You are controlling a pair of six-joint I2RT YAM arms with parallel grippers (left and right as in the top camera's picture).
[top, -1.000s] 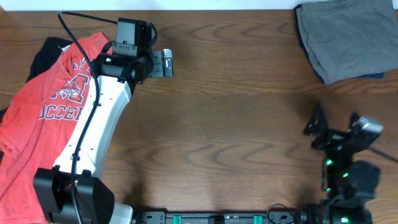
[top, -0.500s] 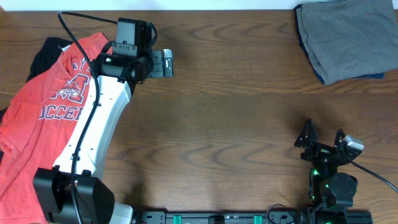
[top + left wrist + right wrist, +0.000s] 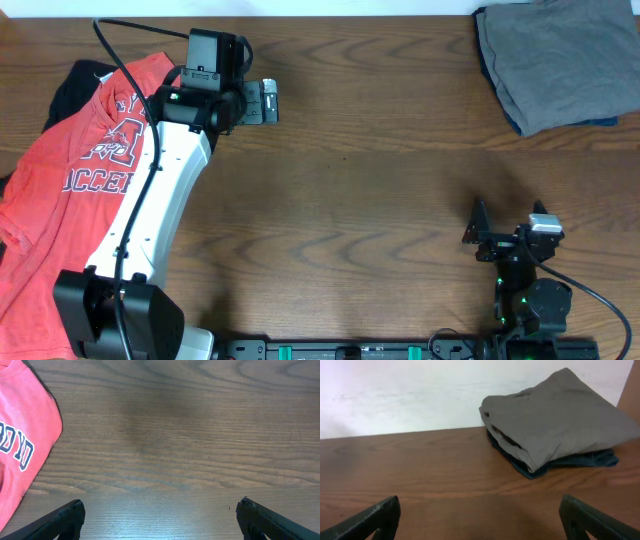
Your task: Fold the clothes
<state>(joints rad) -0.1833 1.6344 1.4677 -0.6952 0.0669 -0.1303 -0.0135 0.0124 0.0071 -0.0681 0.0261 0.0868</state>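
A red T-shirt with white lettering [image 3: 70,190] lies spread at the table's left, over a black garment [image 3: 68,82]. Its edge also shows in the left wrist view [image 3: 20,445]. Folded grey shorts [image 3: 555,60] sit at the far right corner on a navy garment [image 3: 512,122]. They show in the right wrist view too, grey shorts [image 3: 555,415] over the navy garment [image 3: 570,464]. My left gripper [image 3: 262,101] hovers open and empty over bare wood just right of the T-shirt [image 3: 160,510]. My right gripper [image 3: 508,228] is open and empty near the front right [image 3: 480,510], well short of the grey pile.
The wooden table [image 3: 380,180] is bare between the two piles. A white wall [image 3: 395,395] stands behind the far edge. The arm bases and a black rail [image 3: 350,350] sit along the front edge.
My right arm has drawn back toward the front edge and shifted left, its gripper staying open. The left arm and the clothes have not moved.
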